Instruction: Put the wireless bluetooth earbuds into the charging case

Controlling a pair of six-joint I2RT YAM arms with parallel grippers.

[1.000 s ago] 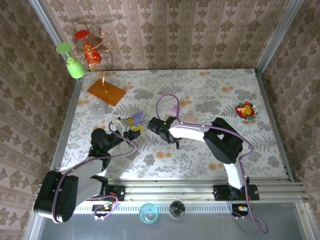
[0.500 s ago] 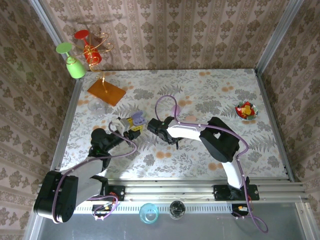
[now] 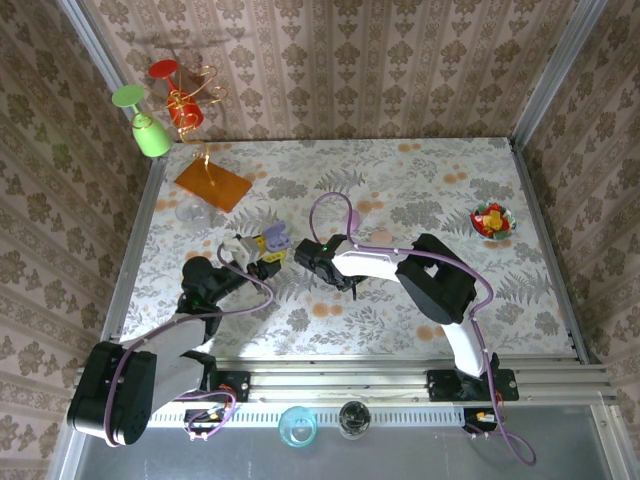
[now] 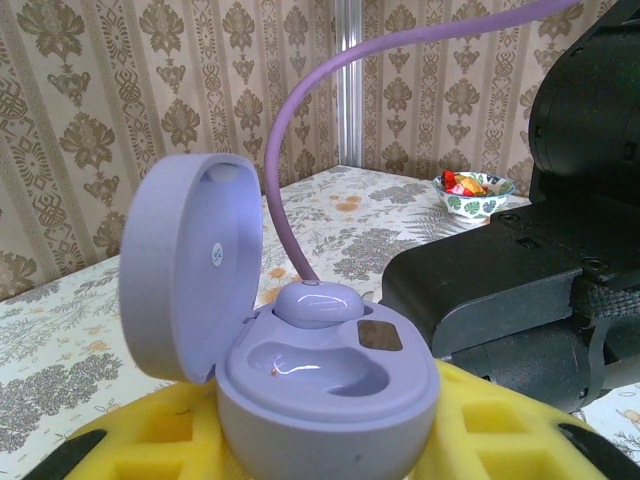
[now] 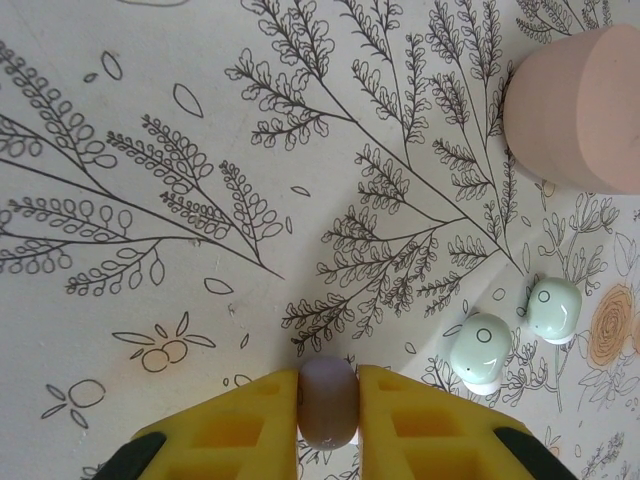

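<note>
My left gripper (image 4: 330, 445) is shut on a purple charging case (image 4: 330, 385), which rests between its yellow fingers (image 4: 510, 430) with the lid (image 4: 185, 270) open. One purple earbud (image 4: 316, 303) sits in the far slot and the near slot is empty. In the top view the case (image 3: 275, 237) is left of centre, with my right gripper (image 3: 300, 252) just to its right. My right gripper (image 5: 328, 412) is shut on a second purple earbud (image 5: 328, 400) down at the tabletop. Two pale green earbuds (image 5: 481, 347) (image 5: 553, 308) lie to its right.
A pink case (image 5: 580, 110) stands beyond the green buds. The sweets bowl (image 3: 492, 220) is at the far right, an orange card (image 3: 213, 184) and glasses (image 3: 150, 135) at the back left. The right arm's black body (image 4: 520, 290) and purple cable (image 4: 300, 170) crowd the open case.
The right gripper's fingers have closed in on the purple earbud, and that arm has edged slightly left. The left arm and the case have not moved.
</note>
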